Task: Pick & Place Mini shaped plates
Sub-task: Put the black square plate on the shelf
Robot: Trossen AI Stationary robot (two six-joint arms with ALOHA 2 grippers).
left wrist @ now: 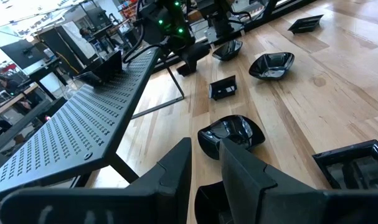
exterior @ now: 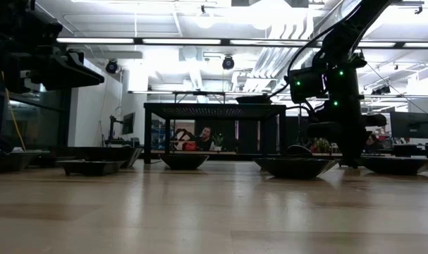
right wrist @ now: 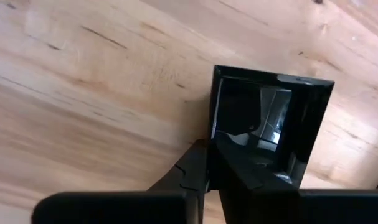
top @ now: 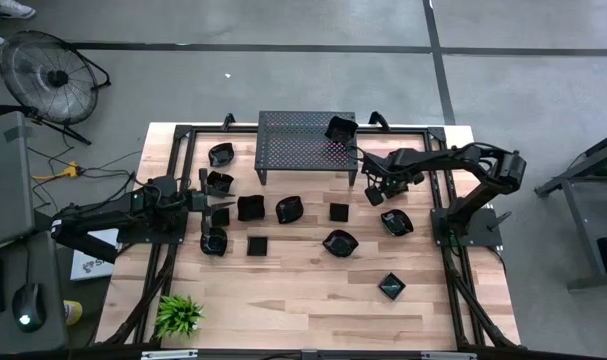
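Pale wood tabletop (top: 313,300), grey concrete floor around it.
Right gripper (right wrist: 208,163) pinches a square mini plate (right wrist: 273,118) near the right edge; left gripper (left wrist: 204,163), fingers narrowly apart, partly hides another mini plate (left wrist: 208,202).

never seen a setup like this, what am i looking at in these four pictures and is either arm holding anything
These are two dark robot arms at a wooden table, filmed by four cameras at once. One looks straight down, one sits at table-top height, and one rides on each wrist. Small glossy black plates lie scattered on the wood, such as a lobed one; one more plate sits on the perforated metal stand. A green plant stands at a near corner. The right gripper has its fingers pinched on the rim of a square plate resting on the table. The left gripper waits among the plates on its own side, its fingers close together with nothing visibly between them.
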